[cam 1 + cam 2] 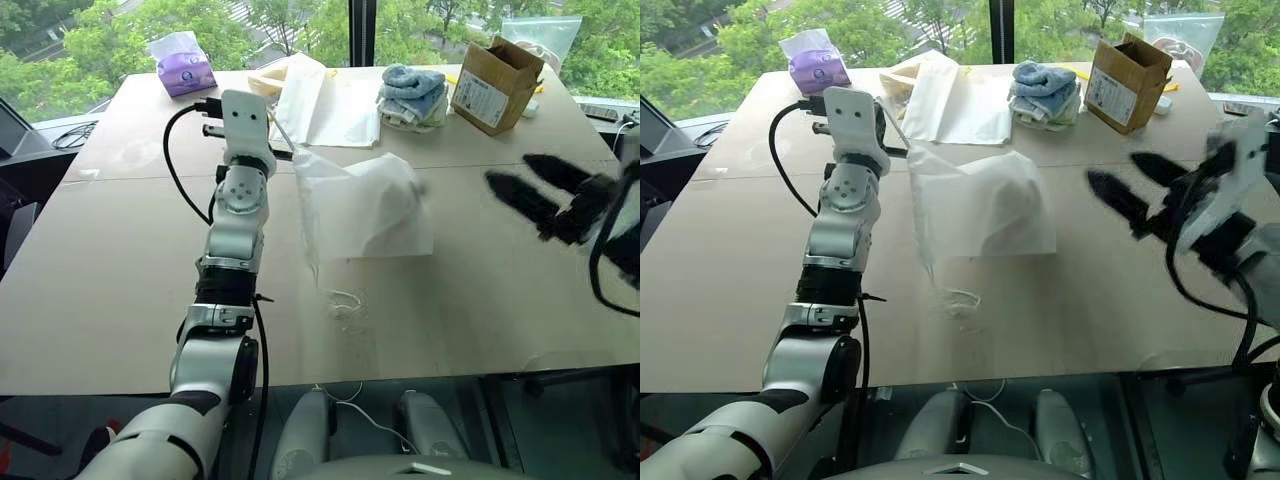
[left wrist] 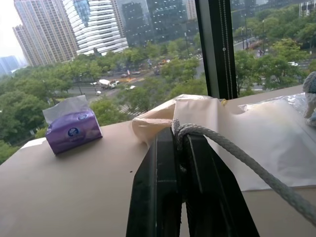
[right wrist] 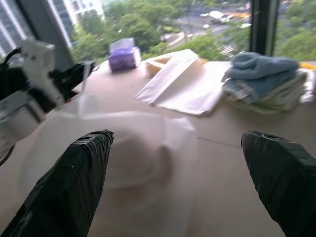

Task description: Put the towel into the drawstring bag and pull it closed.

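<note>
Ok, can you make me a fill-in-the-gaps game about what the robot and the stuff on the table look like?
1. The left gripper is shut on the bag's white ____.
2. The right gripper has its two black fingers ____, holding nothing.
3. The tissue pack at the far corner of the table is ____ in colour.
4. The cardboard box stands beside a stack of folded ____.

Missing words: cord; open; purple; towels
</note>
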Controlling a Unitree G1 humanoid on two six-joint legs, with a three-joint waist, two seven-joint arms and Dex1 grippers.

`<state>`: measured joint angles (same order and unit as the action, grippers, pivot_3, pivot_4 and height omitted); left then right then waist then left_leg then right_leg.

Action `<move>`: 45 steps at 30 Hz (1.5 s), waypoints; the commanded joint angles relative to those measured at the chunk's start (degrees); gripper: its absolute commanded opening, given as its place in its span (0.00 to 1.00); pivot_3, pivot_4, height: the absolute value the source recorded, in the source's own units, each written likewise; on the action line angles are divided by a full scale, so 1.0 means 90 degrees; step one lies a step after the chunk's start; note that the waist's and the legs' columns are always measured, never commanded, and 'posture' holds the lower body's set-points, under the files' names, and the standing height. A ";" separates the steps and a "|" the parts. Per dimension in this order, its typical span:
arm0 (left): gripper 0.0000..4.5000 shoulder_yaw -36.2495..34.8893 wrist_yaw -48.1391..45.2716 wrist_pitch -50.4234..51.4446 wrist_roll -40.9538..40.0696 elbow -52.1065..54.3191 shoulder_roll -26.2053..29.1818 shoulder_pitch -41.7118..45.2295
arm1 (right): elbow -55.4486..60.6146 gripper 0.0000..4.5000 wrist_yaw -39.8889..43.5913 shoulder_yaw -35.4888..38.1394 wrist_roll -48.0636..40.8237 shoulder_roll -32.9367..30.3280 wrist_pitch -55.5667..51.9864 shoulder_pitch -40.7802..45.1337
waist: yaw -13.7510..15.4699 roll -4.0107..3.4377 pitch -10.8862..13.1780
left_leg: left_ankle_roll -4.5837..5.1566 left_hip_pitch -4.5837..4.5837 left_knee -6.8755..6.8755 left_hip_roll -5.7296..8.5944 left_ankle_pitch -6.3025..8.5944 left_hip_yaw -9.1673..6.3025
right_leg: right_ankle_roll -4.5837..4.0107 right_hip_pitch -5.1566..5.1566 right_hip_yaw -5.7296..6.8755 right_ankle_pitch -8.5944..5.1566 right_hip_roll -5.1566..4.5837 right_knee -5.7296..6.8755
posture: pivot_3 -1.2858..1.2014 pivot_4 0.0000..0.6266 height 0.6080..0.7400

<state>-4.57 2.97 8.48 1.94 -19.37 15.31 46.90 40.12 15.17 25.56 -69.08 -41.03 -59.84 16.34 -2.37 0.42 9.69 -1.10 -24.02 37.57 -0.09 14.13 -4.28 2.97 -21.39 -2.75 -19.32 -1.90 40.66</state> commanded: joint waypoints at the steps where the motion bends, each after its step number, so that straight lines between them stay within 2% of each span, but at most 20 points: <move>1: 0.00 -0.0109 -0.0008 -0.0025 -0.0040 0.0201 0.0005 0.0142 | 0.0609 0.99 0.0358 -0.1380 0.0638 -0.0304 0.0009 -0.0258 | 0.0003 0.0002 0.0000 | 0.0008 0.0000 0.0003 0.0000 0.0004 -0.0002 | 0.0000 0.0001 -0.0002 0.0000 -0.0002 -0.0001 | 0.52 0.24 1.00; 4: 0.00 -0.0102 -0.0038 0.0003 -0.0042 0.0190 -0.0010 0.0136 | 0.0439 0.99 0.0221 -0.2448 0.0880 0.0199 0.0088 -0.0116 | 0.0000 0.0013 0.0000 | 0.0008 0.0000 0.0025 0.0000 0.0005 -0.0005 | 0.0000 0.0005 -0.0002 0.0000 -0.0002 0.0000 | 0.52 0.24 1.00; 7: 0.00 -0.0095 -0.0064 0.0042 -0.0045 0.0179 -0.0029 0.0148 | -0.0173 0.99 0.0130 -0.2705 0.0580 0.1211 0.0347 -0.0237 | 0.0006 0.0029 -0.0006 | -0.0002 0.0002 0.0036 -0.0001 -0.0001 -0.0021 | 0.0000 0.0012 0.0012 0.0000 0.0003 0.0004 | 0.52 0.24 1.00; 12: 0.00 -0.0072 -0.0168 0.0129 -0.0034 0.0229 -0.0004 0.0132 | -0.1130 0.99 0.0425 -0.3502 0.0990 0.1961 0.0288 -0.0148 | 0.0016 0.0040 -0.0004 | -0.0011 0.0002 0.0042 0.0003 -0.0006 -0.0023 | 0.0001 0.0015 0.0014 0.0000 -0.0004 0.0003 | 0.52 0.24 1.00; 15: 0.00 -0.0074 -0.0216 0.0178 -0.0010 0.0272 0.0036 0.0105 | -0.1605 0.99 0.0563 -0.4222 0.1648 0.2336 0.0392 0.0210 | -0.0010 0.0040 -0.0004 | -0.0012 0.0002 0.0042 0.0002 -0.0007 -0.0030 | 0.0000 0.0013 0.0018 0.0000 0.0000 0.0007 | 0.52 0.24 1.00; 22: 0.00 -0.0106 -0.0274 0.0275 0.0005 0.0373 0.0126 0.0035 | -0.2957 0.99 0.0715 -0.4829 0.2836 0.3334 0.0978 0.0912 | -0.0008 0.0040 -0.0004 | -0.0014 0.0005 0.0041 0.0003 -0.0007 -0.0033 | 0.0000 0.0011 0.0019 0.0000 -0.0001 0.0010 | 0.52 0.24 1.00; 29: 0.00 -0.0108 -0.0268 0.0282 0.0010 0.0358 0.0154 0.0034 | -0.3235 0.99 0.1286 -0.4957 0.3204 0.3673 0.1124 0.1057 | -0.0006 0.0040 -0.0004 | -0.0014 0.0004 0.0043 0.0005 -0.0007 -0.0041 | 0.0000 0.0011 0.0024 0.0000 -0.0003 0.0011 | 0.52 0.24 1.00; 30: 0.00 -0.0108 -0.0267 0.0278 0.0013 0.0354 0.0155 0.0030 | -0.3218 0.88 0.1319 -0.4965 0.3246 0.3695 0.1124 0.1040 | -0.0009 0.0040 -0.0004 | -0.0014 0.0004 0.0043 0.0005 -0.0007 -0.0041 | 0.0000 0.0011 0.0024 0.0000 -0.0003 0.0012 | 0.52 0.24 1.00; 31: 0.00 -0.0107 -0.0266 0.0275 0.0016 0.0351 0.0155 0.0026 | -0.3178 0.86 0.1389 -0.4981 0.3261 0.3697 0.1120 0.1021 | -0.0014 0.0040 -0.0004 | -0.0014 0.0004 0.0043 0.0005 -0.0007 -0.0041 | 0.0000 0.0011 0.0024 0.0000 -0.0003 0.0012 | 0.52 0.24 1.00; 34: 0.00 -0.0103 -0.0262 0.0277 0.0021 0.0354 0.0151 0.0016 | -0.3012 0.58 0.1501 -0.4937 0.3235 0.3695 0.1048 0.0934 | -0.0014 0.0040 -0.0004 | -0.0014 0.0004 0.0043 0.0006 -0.0007 -0.0041 | 0.0000 0.0010 0.0024 0.0000 -0.0003 0.0013 | 0.52 0.24 1.00; 39: 0.00 -0.0087 -0.0268 0.0275 0.0023 0.0340 0.0132 0.0001 | -0.2762 0.06 0.1606 -0.4866 0.3169 0.3607 0.0863 0.0824 | -0.0014 0.0040 -0.0004 | -0.0014 0.0004 0.0043 0.0005 -0.0007 -0.0042 | 0.0000 0.0011 0.0025 0.0000 -0.0004 0.0013 | 0.52 0.24 1.00; 40: 0.00 -0.0084 -0.0270 0.0275 0.0022 0.0335 0.0131 0.0004 | -0.2740 0.01 0.1621 -0.4850 0.3163 0.3597 0.0840 0.0818 | -0.0014 0.0040 -0.0004 | -0.0014 0.0004 0.0043 0.0005 -0.0007 -0.0042 | 0.0000 0.0011 0.0024 0.0000 -0.0004 0.0013 | 0.52 0.24 1.00; 45: 0.00 -0.0085 -0.0280 0.0253 0.0027 0.0273 0.0150 0.0047 | -0.2542 0.01 0.1611 -0.4517 0.3019 0.3566 0.0814 0.0690 | -0.0009 0.0040 -0.0004 | -0.0014 0.0004 0.0043 0.0006 -0.0007 -0.0043 | 0.0000 0.0011 0.0025 0.0000 -0.0004 0.0014 | 0.52 0.24 1.00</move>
<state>-4.58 0.45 11.53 2.02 -19.17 16.05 46.85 13.23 28.90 -17.45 -39.81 -8.93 -52.44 23.08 -2.45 0.79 9.65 -1.23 -23.98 37.95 -0.04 14.06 -4.67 2.98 -21.30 -2.53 -19.32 -1.94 40.78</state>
